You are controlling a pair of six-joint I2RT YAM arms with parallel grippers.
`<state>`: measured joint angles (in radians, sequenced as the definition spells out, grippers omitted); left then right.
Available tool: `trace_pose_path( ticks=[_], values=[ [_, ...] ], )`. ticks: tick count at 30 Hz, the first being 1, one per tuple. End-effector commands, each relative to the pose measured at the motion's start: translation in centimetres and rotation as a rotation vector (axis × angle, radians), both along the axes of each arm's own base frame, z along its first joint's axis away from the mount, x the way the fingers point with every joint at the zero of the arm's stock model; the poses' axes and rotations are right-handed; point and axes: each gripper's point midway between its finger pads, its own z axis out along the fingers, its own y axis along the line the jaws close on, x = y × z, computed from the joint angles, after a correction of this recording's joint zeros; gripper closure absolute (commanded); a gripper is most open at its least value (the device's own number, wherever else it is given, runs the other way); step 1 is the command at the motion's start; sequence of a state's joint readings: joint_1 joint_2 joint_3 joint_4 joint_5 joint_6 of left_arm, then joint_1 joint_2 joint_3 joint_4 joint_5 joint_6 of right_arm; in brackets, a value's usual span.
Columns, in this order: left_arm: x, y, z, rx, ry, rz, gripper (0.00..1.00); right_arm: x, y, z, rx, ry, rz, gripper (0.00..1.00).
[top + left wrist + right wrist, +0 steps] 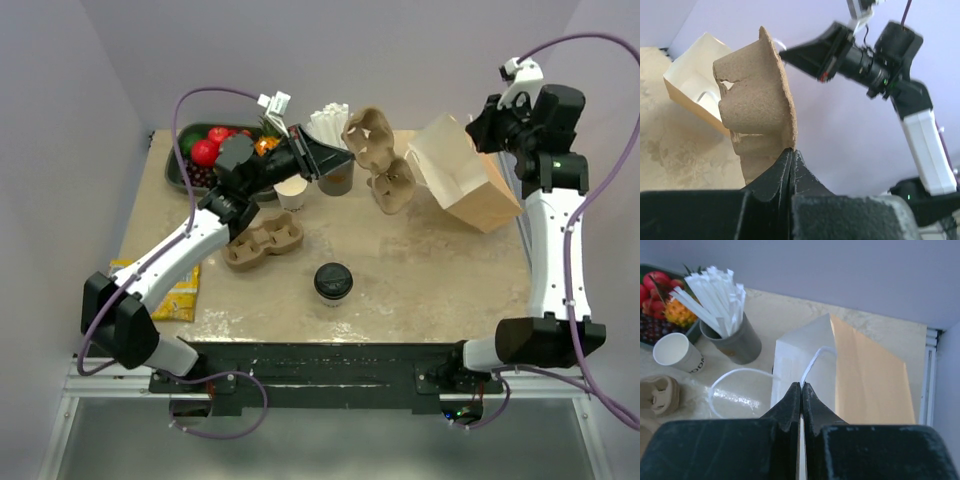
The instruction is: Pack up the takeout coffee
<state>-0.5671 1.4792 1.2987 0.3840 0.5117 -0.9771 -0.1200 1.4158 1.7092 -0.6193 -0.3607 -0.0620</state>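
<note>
Far left, back corner: a dark tray of fruit (168, 172), not involved. Left gripper (791, 152) is clenched, pinching the rim of a brown moulded-pulp two-cup carrier (755, 100). This carrier hangs lifted off the table, tilted on edge, its long axis running roughly far-to-near in the top view. A second brown pulp carrier (262, 243) lies flat on the beige table (440, 280) beside the left forearm, cups up. Close by the left gripper stand a grey cup of white straws (732, 342) and a small open white paper cup (675, 352). The takeout coffee, a small white paper cup with a round black plastic lid (333, 282), stands upright at centre near the front edge, apart from everything and untouched. Key relation: the coffee lies straight toward the bases from the left gripper, nearer than the lifted carrier, and well apart from the right gripper, so the left arm is the closer one. Right of the held carrier, a brown-and-white paper bag (470, 185) leans tilted, its mouth turned toward the carrier. Right gripper (801, 386) is clamped on the bag's thin white handle (815, 359), holding the bag up. Judgement: both tools are occupied, so the coffee cannot be taken until one lets go, most likely the left, once its carrier is placed.
</note>
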Motion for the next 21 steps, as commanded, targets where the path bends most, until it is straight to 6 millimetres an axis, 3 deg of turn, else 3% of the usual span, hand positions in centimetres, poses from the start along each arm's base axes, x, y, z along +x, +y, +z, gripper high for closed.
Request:
trace_pose_path(
  ticks=[1,3,6,7,11,13,14,16,17,21],
  values=[
    [-3.5,0.7,0.1,0.026,-0.216,-0.118,1.0,-3.2,1.3,6.2,-0.039,-0.118,0.073,1.0],
    [-4.0,1.0,-0.6,0.048,-0.222,-0.139,1.0,-4.3,0.8,8.0,-0.069,-0.158,0.045,1.0],
    [-4.4,1.0,-2.2,0.077,-0.239,-0.175,1.0,-4.9,-0.6,8.1,-0.115,-0.155,-0.022,1.0],
    [-4.7,0.8,-2.3,0.061,-0.246,-0.192,1.0,-4.8,-1.2,7.6,-0.13,-0.142,-0.05,1.0],
    [-4.4,0.5,-6.5,0.07,-0.117,-0.211,1.0,-3.9,-4.6,4.6,-0.156,-0.089,-0.148,1.0],
    [-4.2,0.2,-7.7,0.071,-0.068,-0.22,1.0,-3.7,-5.7,4.2,-0.154,-0.091,-0.165,1.0],
    [-3.9,-0.1,-9.3,0.079,-0.022,-0.224,1.0,-3.5,-5.9,3.2,-0.149,-0.071,-0.161,1.0],
    [-4.1,-0.9,-10.8,0.076,0.012,-0.248,1.0,-3.3,-6.5,2.5,-0.146,-0.065,-0.17,1.0],
    [-3.7,-1.4,-13.0,0.098,0.066,-0.25,1.0,-3.2,-6.7,1.3,-0.14,-0.042,-0.173,1.0],
    [-4.1,-3.9,-16.8,0.125,0.17,-0.298,1.0,-3.1,-7.2,-0.8,-0.126,-0.007,-0.172,1.0]
  ],
)
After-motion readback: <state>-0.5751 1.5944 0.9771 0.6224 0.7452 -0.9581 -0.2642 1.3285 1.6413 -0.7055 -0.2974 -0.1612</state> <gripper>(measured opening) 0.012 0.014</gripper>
